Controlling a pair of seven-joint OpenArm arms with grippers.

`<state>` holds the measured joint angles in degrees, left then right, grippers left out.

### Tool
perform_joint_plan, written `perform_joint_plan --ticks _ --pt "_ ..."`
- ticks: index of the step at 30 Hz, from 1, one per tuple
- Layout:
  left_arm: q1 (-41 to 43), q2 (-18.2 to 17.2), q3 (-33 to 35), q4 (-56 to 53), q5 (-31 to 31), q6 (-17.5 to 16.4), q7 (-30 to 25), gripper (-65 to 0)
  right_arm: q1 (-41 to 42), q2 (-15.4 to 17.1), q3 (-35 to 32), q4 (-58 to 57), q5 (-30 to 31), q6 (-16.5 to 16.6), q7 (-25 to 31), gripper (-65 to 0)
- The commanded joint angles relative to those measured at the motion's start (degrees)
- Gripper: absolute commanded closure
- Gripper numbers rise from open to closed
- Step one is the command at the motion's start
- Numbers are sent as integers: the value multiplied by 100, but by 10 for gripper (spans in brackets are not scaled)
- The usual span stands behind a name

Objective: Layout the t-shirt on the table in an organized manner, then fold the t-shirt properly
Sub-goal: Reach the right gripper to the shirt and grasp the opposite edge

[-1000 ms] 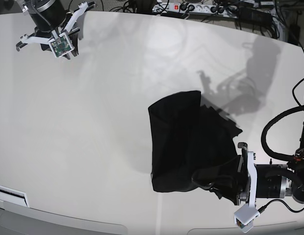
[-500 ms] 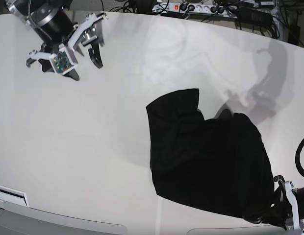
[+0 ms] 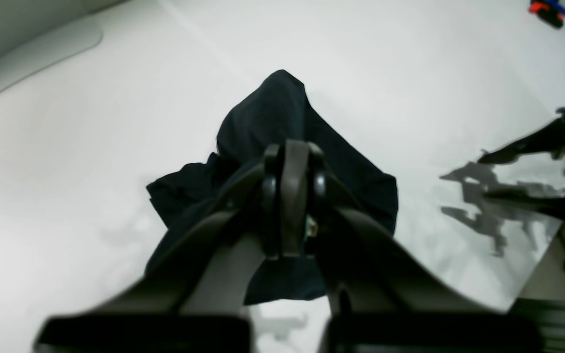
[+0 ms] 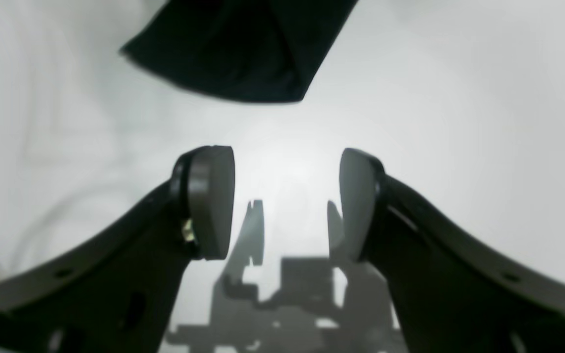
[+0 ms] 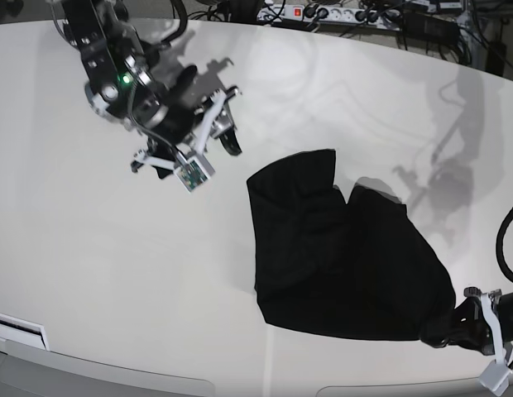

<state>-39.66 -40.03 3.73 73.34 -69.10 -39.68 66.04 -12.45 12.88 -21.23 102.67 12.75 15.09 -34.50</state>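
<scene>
**Inspector A:** Base view first. Where is the garment?

**Inspector B:** The black t-shirt lies on the off-white counter, right of centre. It is partly spread and unevenly folded: one flap reaches up toward the middle of the counter, and the lower right corner is drawn out to a point at the counter's near edge.

**Inspector A:** What holds that corner?

**Inspector B:** The left pincer. In the left wrist view its fingers are pressed together with black fabric bunched around them, so the left pincer is clamped on the t-shirt. Cloth drapes away from the pads toward the far side of the counter.

**Inspector A:** And the right pincer?

**Inspector B:** The right pincer sits over the counter's upper left area, apart from the shirt's left edge. The right wrist view shows the right pincer with its pads spread and only bare counter between them. Nothing is gripped. One edge of the t-shirt lies beyond the fingertips, not touching them.

**Inspector A:** Anything else?

**Inspector B:** A power strip and cables lie beyond the counter's far edge.
</scene>
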Motion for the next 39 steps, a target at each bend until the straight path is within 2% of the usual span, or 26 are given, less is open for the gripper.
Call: perform_joint_plan --ticks 1,7,11,15,18,19,23,27,29,32,33,36,37,39 --pt "-177 -96 -57 52 -140 -32 -129 0 203 -109 -66 -122 31 -13 125 -359" --pt "-177 -92 -57 42 -107 -32 -129 0 1058 -824 -131 -1650 52 256 131 -359" --pt "-177 -94 -57 42 -70 -32 -129 0 1537 -1134 -127 -2562 55 289 188 -359" --pt "-177 -94 -57 42 -33 -32 -129 0 1746 -1292 -125 -2892 39 243 387 -359" --pt "-175 -92 -57 42 -31 -32 -129 0 1801 -1309 -127 -2898 -105 -208 389 -358" --pt "-175 -94 -57 42 -31 -32 -129 0 1799 -1307 -127 -2898 -90 -258 402 -358" --pt "-175 -92 -57 42 -35 -32 -131 0 1801 -1322 -127 -3143 -94 -35 708 -351" --pt "-155 -92 -57 42 -33 -32 -129 0 1816 -1322 -127 -3635 -391 -492 1182 -285" --pt "-133 -90 -57 42 -39 -32 -136 0 1816 -1322 -127 -3895 -411 -396 1281 -263" --pt "-85 -90 -57 42 -55 -32 -155 0 1801 -1322 -127 -4120 -411 17 1469 -226" --pt "-68 -90 -57 42 -55 -32 -153 0 1801 -1320 -127 -4127 -433 28 1537 -189" --pt "-48 -96 -57 42 -48 -32 -153 0 1910 -1320 -127 -4118 -901 9 1561 0" --pt "-48 -101 -57 42 -48 -32 -153 0 1991 -1318 -127 -4092 -1121 2 1460 0" --pt "-72 -122 -57 42 -55 -32 -157 0 2142 -1292 -125 -3904 -1537 -210 1036 0"
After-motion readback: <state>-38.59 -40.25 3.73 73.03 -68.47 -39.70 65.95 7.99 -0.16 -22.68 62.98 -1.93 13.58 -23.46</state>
